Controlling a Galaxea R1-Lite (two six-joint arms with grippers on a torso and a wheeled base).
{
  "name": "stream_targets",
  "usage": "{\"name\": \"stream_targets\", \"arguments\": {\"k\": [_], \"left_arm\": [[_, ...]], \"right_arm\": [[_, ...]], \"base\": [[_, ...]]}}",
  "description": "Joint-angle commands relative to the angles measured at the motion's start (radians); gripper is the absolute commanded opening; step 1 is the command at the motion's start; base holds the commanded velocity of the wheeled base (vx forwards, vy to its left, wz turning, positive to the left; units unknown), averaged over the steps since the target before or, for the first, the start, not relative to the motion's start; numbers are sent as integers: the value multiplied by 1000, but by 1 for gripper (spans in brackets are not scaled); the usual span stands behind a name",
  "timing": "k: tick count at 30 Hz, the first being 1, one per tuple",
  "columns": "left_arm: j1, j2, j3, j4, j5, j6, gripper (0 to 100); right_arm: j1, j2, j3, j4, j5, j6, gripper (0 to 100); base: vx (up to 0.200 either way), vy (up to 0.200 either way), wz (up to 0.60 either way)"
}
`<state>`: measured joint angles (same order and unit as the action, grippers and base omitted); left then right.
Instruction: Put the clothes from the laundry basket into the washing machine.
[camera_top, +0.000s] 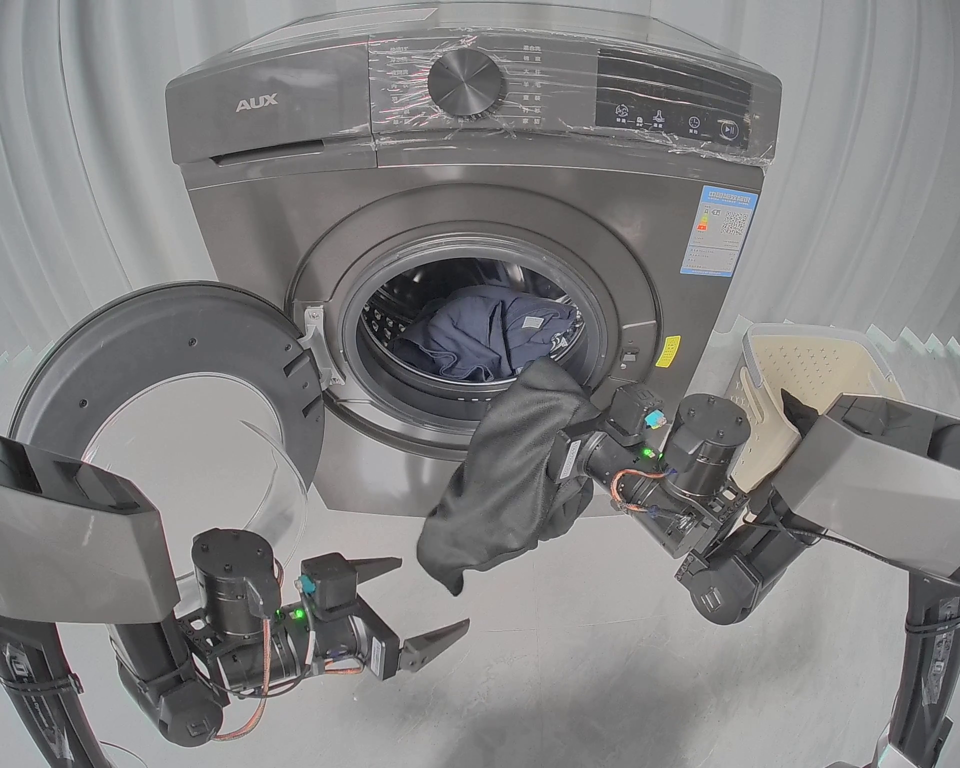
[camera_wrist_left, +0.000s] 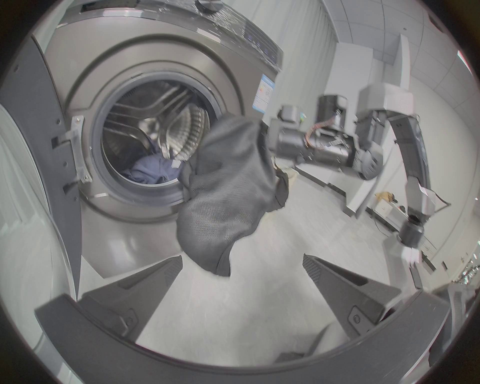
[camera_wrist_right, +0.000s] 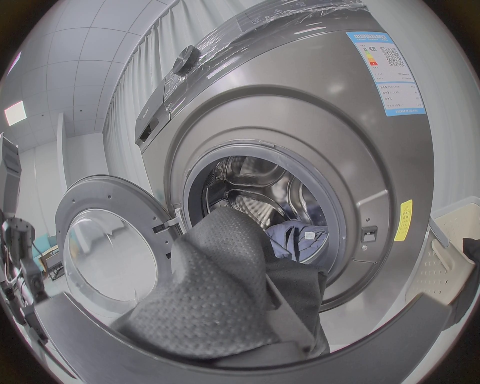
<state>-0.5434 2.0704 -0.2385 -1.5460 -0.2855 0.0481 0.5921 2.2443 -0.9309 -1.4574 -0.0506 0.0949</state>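
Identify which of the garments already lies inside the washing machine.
The navy blue garment, resting in the drum. The dark grey garment hangs in front of the opening, held by the right gripper.

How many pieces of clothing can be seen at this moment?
3: a navy one in the drum, a dark grey one hanging from the right claw in front of it, a black piece in the laundry basket. More may be hidden there.
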Motion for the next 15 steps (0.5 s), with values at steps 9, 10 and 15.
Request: {"name": "stream_targets", "arguments": {"k": [9, 10, 15], "left_arm": [[3, 8, 18, -2, -18, 22, 100], [5, 10, -27, 0, -15, 16, 100], [13, 23, -165, 0, -15, 7, 100]], "right_arm": [[15, -5, -14, -3, -2, 8, 0], [20, -5, -14, -1, -2, 8, 0], [44, -12, -3, -4, -2, 9, 0]], "base": [[0, 0, 0], [0, 0, 0], [0, 0, 0]]}}
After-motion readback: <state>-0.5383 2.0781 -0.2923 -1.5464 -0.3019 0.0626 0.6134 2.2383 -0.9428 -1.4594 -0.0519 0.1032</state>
